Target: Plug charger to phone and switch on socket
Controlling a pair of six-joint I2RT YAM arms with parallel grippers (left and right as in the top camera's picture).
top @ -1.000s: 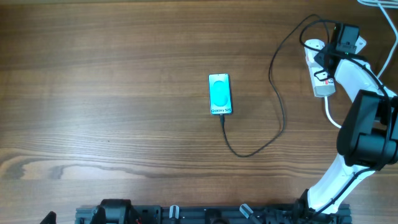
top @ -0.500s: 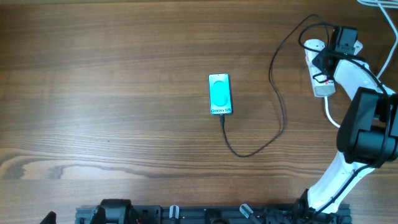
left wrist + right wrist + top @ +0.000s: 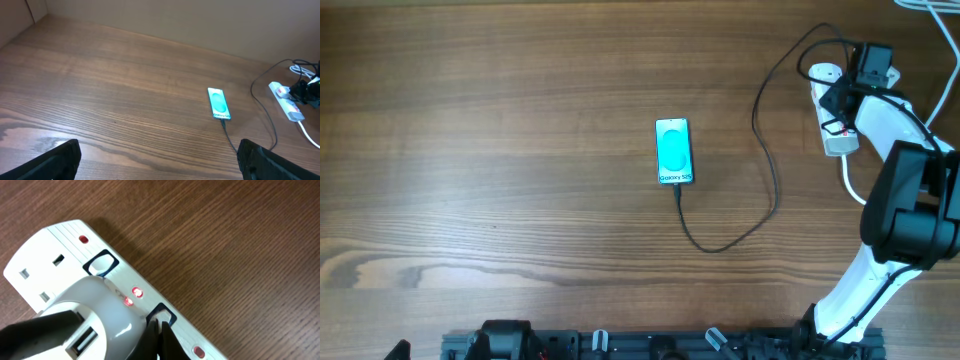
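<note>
The phone [image 3: 674, 151] lies mid-table with its teal screen up; it also shows in the left wrist view [image 3: 218, 103]. The thin black charger cable [image 3: 767, 160] runs from the phone's near end in a loop to the white socket strip [image 3: 828, 110] at the far right. In the right wrist view a white plug head [image 3: 95, 317] sits in the strip [image 3: 65, 250], and a red light glows beside it. My right gripper [image 3: 159, 327] is shut, its tips pressed on a switch of the strip. My left gripper [image 3: 160, 160] is open and empty, high over the table's near edge.
A thick white cord [image 3: 852, 180] leaves the strip toward the right edge. More white cords [image 3: 930, 12] lie at the far right corner. The right arm [image 3: 905, 190] reaches along the right side. A pale wall stands behind the table [image 3: 200, 20].
The right gripper has shifted slightly further along the strip toward the near edge. The phone, the cable and the left arm have not moved.
</note>
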